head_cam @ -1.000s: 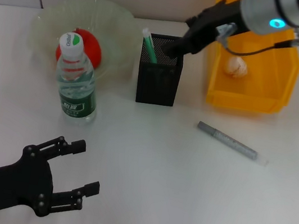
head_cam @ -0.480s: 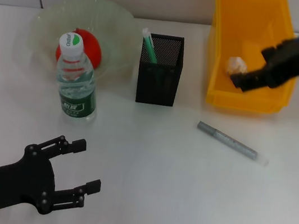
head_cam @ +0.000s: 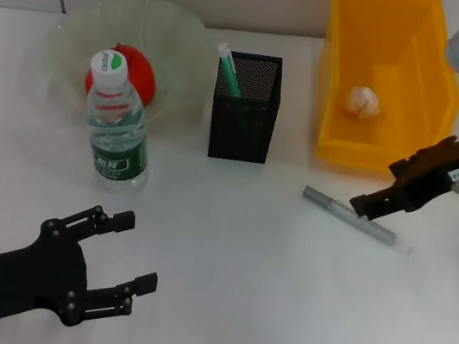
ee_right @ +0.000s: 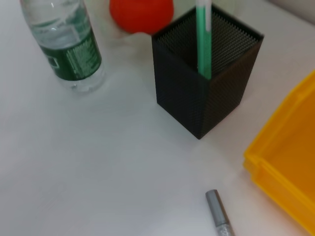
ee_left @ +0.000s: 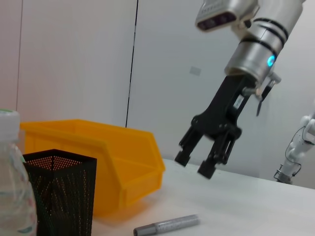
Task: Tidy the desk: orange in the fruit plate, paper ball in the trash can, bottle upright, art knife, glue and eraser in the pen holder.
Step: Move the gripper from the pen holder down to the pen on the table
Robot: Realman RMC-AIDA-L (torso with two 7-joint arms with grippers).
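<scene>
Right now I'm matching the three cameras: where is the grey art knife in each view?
Head view: art knife on the table, before the trash can.
Left wrist view: low, beside the trash can.
Right wrist view: only its tip.
Shared landmark: pen holder.

Light is bright and even across the white worktop point(head_cam: 240, 270), soft and from above, so shadows are faint: a pale one lies just under the pen holder point(head_cam: 246, 107) and the bottle point(head_cam: 118, 122). The worktop is close to washed out in the head view, with little surface detail. The bin point(head_cam: 385, 74) is strongly saturated, its inner walls evenly lit. The plate point(head_cam: 78, 26) shows only as a pale haze against the white. In the left wrist view the bottle point(ee_left: 12, 191) at the edge is soft and out of focus, while the right gripper point(ee_left: 204, 162) is a dark, crisp shape against the light wall. The right wrist view is mildly soft throughout.
</scene>
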